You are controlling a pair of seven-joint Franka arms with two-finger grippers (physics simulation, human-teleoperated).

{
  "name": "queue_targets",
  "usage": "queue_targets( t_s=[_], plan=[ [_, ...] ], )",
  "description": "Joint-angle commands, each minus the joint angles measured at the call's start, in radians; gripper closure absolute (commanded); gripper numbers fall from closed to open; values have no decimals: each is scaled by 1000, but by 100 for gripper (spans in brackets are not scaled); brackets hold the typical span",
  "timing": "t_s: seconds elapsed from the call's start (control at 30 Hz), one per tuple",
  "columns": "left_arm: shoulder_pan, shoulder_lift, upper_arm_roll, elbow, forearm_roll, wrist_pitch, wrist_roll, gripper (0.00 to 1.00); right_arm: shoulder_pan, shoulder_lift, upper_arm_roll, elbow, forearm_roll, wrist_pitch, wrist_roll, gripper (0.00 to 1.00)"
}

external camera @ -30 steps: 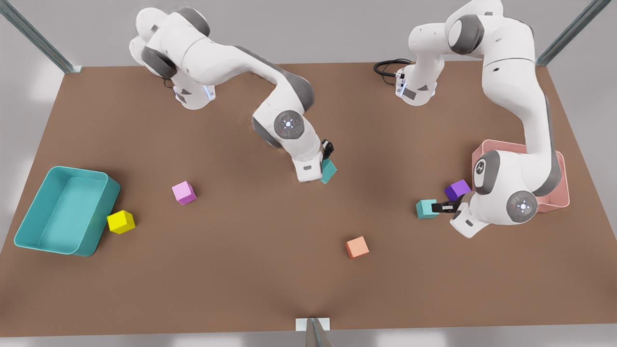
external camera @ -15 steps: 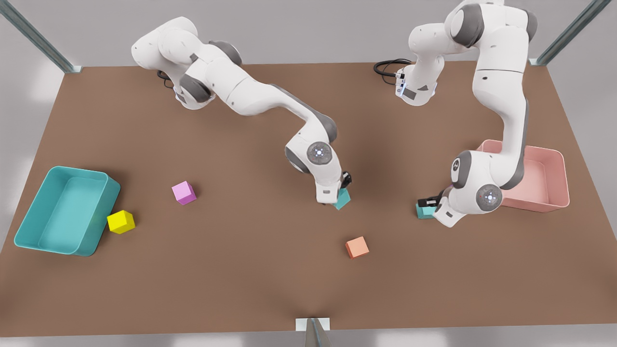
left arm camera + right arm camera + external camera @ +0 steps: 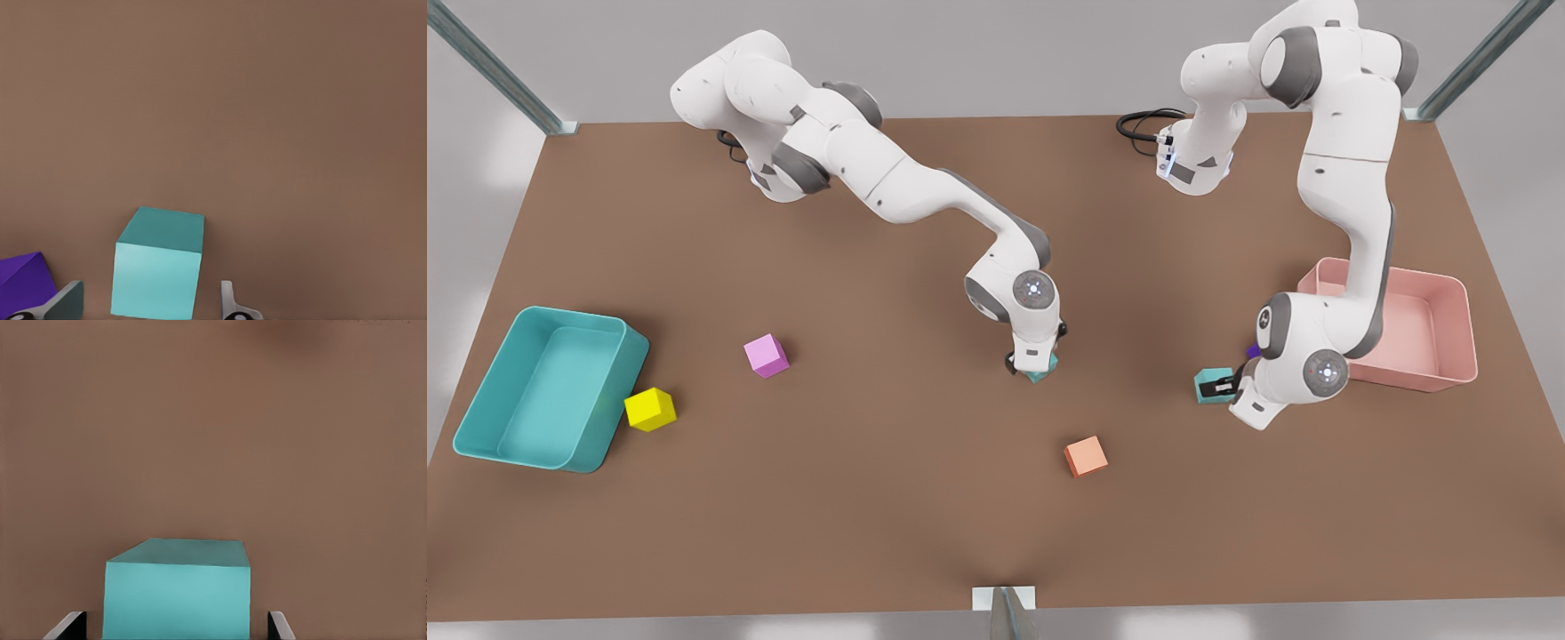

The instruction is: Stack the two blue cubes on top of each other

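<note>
One blue cube [image 3: 1042, 375] sits on the brown table near the middle, under my right gripper [image 3: 1038, 364]. In the right wrist view this cube [image 3: 177, 600] lies between the fingertips with a small gap on each side, so my right gripper [image 3: 177, 625] is open. The other blue cube [image 3: 1208, 384] rests at the front view's right. My left gripper [image 3: 1216, 388] reaches over it from the side. In the left wrist view that cube [image 3: 159, 270] stands between the spread fingertips of my left gripper [image 3: 150, 303], which is open and touches neither side.
A purple cube [image 3: 23, 283] sits close beside the right-hand blue cube, mostly hidden by the arm [image 3: 1252, 351]. A pink bin [image 3: 1458, 360] stands behind it. An orange cube [image 3: 1086, 455], pink cube [image 3: 766, 355], yellow cube [image 3: 649, 409] and teal bin [image 3: 569, 313] lie elsewhere.
My right gripper brought its blue cube forward and down to the table, and gaps now show beside the cube. My left gripper slid in around the other blue cube, covering most of the purple one.
</note>
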Motion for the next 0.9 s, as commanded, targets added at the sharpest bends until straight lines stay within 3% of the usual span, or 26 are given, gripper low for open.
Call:
queue_targets(
  t_s=[0.0, 0.13, 0.2, 0.23, 0.27, 0.3, 0.33, 0.4, 0.43, 0.6, 0.63, 0.73, 0.8, 0.83, 0.87],
  plan=[
    [0, 3, -2, -3, 2, 20, -27, 0, -4, -72, 10, -7, 9, -20, 84, 0],
    [0, 20, 0, -3, 2, 34, -27, 0, -53, -480, 25, -18, 39, -660, -168, 0],
    [2, 24, 0, -36, 2, 76, -27, 0, -104, -685, 8, -17, 87, -916, -229, 0],
    [2, 30, 0, -38, 2, 83, -27, 0, -154, -828, -44, -17, 81, -1075, -215, 0],
    [2, 38, 0, -40, 2, 84, -27, 0, -292, -985, -79, -27, 79, -1193, -211, 0],
    [2, 47, 0, -38, 2, 84, -27, 0, -525, -1028, -79, -95, 79, -1227, -212, 0],
    [2, 53, 0, -40, 0, 96, -27, 0, -727, -1030, -79, -209, 73, -1183, -215, 0],
    [3, 64, 0, -36, 2, 98, -27, 0, -851, -1120, -79, -855, 30, -499, -221, 0],
    [3, 69, 0, -35, 2, 98, -27, 0, -907, -1085, -79, -983, 29, -275, -229, 0],
    [3, 86, 0, -33, 2, 115, -27, 3, -906, -1125, -48, -954, 35, -342, -217, 0],
    [5, 89, 0, -33, 2, 119, -27, 6, -906, -1130, -38, -923, 42, -397, -212, 0],
    [6, 89, 0, -30, 2, 118, -27, 28, -903, -1097, 54, -922, 35, -361, -99, 0],
    [5, 80, 1, -24, 2, 104, -27, 28, -901, -1096, 67, -896, 38, -394, -109, 0],
    [3, 72, 1, -15, 2, 86, -42, 28, -738, -1077, -56, -876, 42, -408, -94, 0],
    [-14, 67, 0, 36, 3, 6, -70, 28, -690, -901, -108, -727, 44, -387, -89, 0]
  ],
)
